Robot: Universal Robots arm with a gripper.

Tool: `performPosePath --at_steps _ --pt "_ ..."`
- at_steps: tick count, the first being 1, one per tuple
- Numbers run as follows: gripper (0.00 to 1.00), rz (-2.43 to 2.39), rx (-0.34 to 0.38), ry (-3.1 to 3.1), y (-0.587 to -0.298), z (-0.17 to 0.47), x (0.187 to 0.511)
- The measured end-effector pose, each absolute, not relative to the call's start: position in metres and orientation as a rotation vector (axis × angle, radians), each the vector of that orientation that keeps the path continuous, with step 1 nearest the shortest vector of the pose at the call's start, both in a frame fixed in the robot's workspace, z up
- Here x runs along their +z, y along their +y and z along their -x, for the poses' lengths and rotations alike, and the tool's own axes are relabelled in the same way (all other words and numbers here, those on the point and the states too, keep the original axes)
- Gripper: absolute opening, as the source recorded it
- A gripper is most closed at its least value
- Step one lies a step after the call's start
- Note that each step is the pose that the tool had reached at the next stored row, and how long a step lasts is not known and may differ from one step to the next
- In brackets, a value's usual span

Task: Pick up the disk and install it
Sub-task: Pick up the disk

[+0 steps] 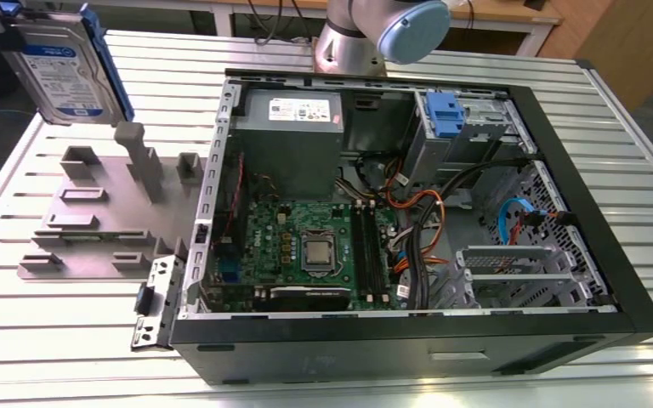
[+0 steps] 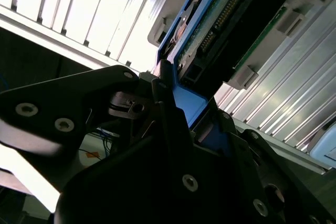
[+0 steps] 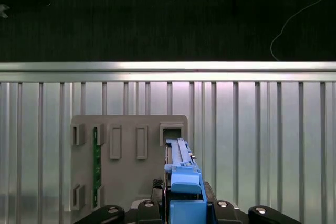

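My tool (image 3: 185, 206) is clamped on the disk (image 3: 181, 157). In the first wrist view its dark fingers (image 3: 164, 203) press either side of the blue carrier frame, and I am looking along the drive edge-on. The second wrist view shows the same grip from the side: the tool (image 2: 191, 115) is closed on the blue frame, with the disk's green circuit side (image 2: 226, 22) running away from it. Holding it by the frame end keeps the body and connector free, which I judge suits sliding it into a bay.

In the upper left of the exterior view the disk (image 1: 68, 72) hangs upright in the air with its label facing the camera, touching nothing. Below it is the grey fixture plate (image 1: 88, 212), its posts (image 1: 133, 161) standing up from the ribbed tabletop (image 1: 65, 340). In the first wrist view the plate (image 3: 128, 129) has an open pocket (image 3: 172, 134) just past the disk's edge and a green memory stick (image 3: 97, 163) in another slot.

The open computer case (image 1: 417, 344) fills the centre and right of the exterior view. Inside it are the motherboard (image 1: 303, 246), the power supply (image 1: 290, 127) and a drive bay with a blue part (image 1: 445, 115) at the upper right. The case rim and the orange and black cables (image 1: 417, 212) beside that bay look like the main obstacles. The arm's base (image 1: 383, 34) stands behind the case at the top of the frame.
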State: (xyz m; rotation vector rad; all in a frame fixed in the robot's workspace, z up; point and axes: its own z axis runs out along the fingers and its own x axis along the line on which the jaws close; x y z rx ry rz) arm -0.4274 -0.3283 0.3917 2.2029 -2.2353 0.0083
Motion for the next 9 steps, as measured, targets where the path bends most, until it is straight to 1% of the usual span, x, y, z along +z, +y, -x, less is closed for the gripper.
performPosePath --at_steps 9 --pt "0.36 -2.203 0.008 -2.235 -0.3283 0.4274 0.3943"
